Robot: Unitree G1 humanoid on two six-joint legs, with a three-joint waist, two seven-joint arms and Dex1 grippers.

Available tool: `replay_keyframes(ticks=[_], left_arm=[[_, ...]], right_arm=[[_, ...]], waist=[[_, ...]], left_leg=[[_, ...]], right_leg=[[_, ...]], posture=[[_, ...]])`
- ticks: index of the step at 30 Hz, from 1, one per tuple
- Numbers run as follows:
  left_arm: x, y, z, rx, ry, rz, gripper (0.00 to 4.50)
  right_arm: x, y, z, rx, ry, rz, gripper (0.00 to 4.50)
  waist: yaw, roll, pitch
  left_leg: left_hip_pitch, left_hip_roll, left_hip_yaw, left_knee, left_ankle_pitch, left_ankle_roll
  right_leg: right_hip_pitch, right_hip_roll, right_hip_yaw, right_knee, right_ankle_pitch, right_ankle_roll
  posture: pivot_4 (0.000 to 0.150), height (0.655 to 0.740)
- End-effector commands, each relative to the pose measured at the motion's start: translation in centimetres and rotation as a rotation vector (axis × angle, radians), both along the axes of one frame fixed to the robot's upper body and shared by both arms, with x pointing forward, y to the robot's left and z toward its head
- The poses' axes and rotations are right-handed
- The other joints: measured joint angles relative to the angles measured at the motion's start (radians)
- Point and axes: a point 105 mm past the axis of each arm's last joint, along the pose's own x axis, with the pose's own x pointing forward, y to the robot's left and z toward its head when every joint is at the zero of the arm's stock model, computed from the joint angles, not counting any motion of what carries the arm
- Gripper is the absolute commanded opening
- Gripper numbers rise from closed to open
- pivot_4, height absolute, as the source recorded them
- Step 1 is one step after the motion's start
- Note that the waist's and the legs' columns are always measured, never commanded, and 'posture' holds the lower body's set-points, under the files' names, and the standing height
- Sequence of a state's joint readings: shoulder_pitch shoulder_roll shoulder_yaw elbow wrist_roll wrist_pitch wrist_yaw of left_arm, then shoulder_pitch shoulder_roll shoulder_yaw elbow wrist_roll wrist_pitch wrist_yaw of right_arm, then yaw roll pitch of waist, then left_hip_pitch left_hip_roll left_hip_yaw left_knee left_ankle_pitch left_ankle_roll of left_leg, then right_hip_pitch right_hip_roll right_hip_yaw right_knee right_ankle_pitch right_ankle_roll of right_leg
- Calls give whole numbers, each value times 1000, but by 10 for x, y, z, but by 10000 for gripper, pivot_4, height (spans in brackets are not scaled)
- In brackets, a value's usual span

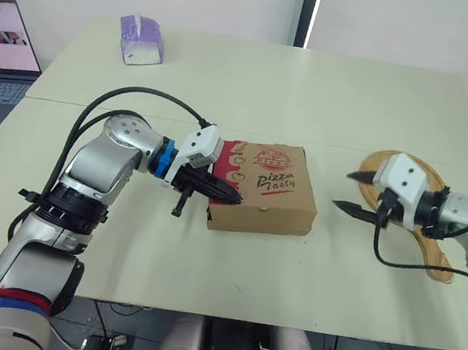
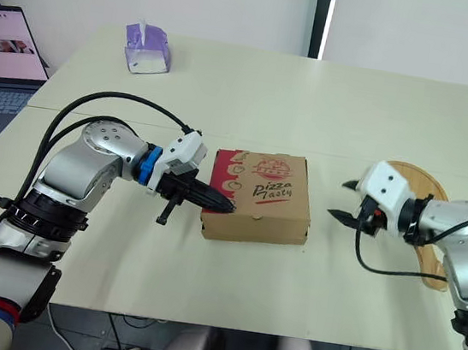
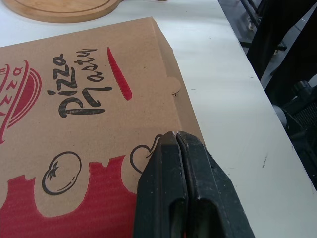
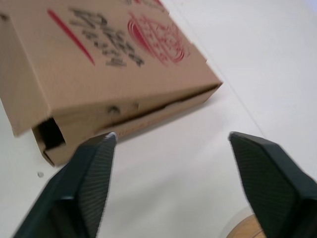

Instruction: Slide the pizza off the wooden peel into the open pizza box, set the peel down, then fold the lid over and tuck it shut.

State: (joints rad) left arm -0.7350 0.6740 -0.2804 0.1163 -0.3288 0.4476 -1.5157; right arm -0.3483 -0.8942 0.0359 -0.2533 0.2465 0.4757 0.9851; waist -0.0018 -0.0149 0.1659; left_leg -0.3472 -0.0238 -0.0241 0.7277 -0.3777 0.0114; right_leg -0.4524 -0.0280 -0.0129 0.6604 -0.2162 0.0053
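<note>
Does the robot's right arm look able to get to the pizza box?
Probably yes. The open right gripper points at the pizza box from its side, with only table between them.

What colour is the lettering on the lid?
The lettering is black, with a red stroke beside it, on the brown lid. Clearest in the left wrist view.

- pizza box [image 1: 265, 198]: brown cardboard, with a red band of outlined tomatoes along one edge, a round red emblem, black "Pizza Tasty" lettering and a red stroke
- peel [image 2: 413, 176]: pale honey wood
- worktop [image 1: 314, 91]: cream
- left gripper [image 1: 233, 197], right gripper [image 1: 344, 190]: black, with white housings
- tissue box [image 1: 139, 40]: purple and white
</note>
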Motion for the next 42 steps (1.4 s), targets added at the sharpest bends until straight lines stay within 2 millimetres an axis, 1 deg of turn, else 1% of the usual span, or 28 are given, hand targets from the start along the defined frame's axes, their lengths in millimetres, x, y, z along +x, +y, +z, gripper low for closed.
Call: replay_keyframes(ticks=[1,3,5,9,16,20,22,23,26,30,32,34,35,38,41,42], left_arm=[[0,1,6,-11,-28,-3,0],[0,1,6,-10,-29,-2,0],[0,2,7,-9,-30,-1,0],[0,2,7,-8,-33,2,0],[0,2,7,-8,-33,2,0],[0,1,7,-9,-32,0,0],[0,1,6,-9,-31,-1,0],[0,1,6,-8,-30,-1,0],[-1,1,6,-8,-28,-2,0],[-1,2,5,-6,-26,1,0],[-2,2,4,-6,-25,1,0],[-2,2,4,-6,-24,0,0],[-2,2,4,-5,-24,0,0],[-2,3,4,-5,-24,1,0],[-2,3,4,-4,-24,1,0],[-2,3,4,-3,-24,1,0]], right_arm=[[-11,26,-20,9,47,120,25051],[-15,37,-24,42,68,157,21060],[-19,45,-22,79,85,181,13694],[-25,52,-21,115,126,197,253],[-26,55,-17,152,137,192,253],[-23,48,-31,77,122,158,253],[-22,43,-35,43,109,146,253],[-22,42,-34,40,105,144,253],[-23,35,-23,40,95,140,253],[-26,19,-6,3,80,130,253],[-24,12,4,6,60,112,3764],[-23,9,13,28,42,103,8324],[-23,10,19,54,39,105,12270],[-31,23,32,129,44,154,21427],[-38,39,29,128,48,205,32345],[-39,43,27,122,44,218,35377]], waist=[[0,0,0],[-1,-1,-1],[0,-1,0],[1,-1,0],[1,-1,0],[1,-1,0],[1,-1,0],[1,-1,0],[1,-1,0],[2,-1,0],[1,-1,0],[2,-1,0],[2,-1,0],[1,-1,0],[1,-1,0],[2,-1,0]], left_leg=[[0,0,0,0,0,0],[0,0,0,1,0,0],[0,0,0,1,0,0],[0,0,0,2,0,0],[0,0,-1,2,0,0],[0,0,-1,2,0,0],[0,0,-1,2,0,0],[0,0,0,2,0,0],[0,0,0,2,0,0],[-1,0,0,2,0,0],[0,0,-1,2,0,0],[0,0,-1,2,0,0],[0,0,-1,2,0,0],[0,0,-1,2,0,0],[0,0,-1,2,0,0],[0,0,-1,2,0,0]], right_leg=[[0,0,0,0,0,0],[0,0,0,0,0,0],[0,0,0,1,0,0],[0,0,0,1,0,0],[0,0,0,1,0,0],[0,0,0,1,0,0],[0,0,0,1,0,0],[0,0,0,1,0,0],[0,0,0,1,0,0],[0,0,0,1,0,0],[0,0,0,1,0,0],[0,0,0,1,0,0],[0,0,0,1,0,0],[0,0,0,1,0,0],[0,0,0,1,0,0],[0,0,0,1,0,0]], posture=[[1500,7251],[1500,7251],[1500,7251],[1500,7251],[1500,7251],[1500,7251],[1500,7251],[1500,7251],[1500,7251],[1500,7251],[1500,7251],[1500,7251],[1500,7251],[1500,7251],[1500,7251],[1500,7251]])
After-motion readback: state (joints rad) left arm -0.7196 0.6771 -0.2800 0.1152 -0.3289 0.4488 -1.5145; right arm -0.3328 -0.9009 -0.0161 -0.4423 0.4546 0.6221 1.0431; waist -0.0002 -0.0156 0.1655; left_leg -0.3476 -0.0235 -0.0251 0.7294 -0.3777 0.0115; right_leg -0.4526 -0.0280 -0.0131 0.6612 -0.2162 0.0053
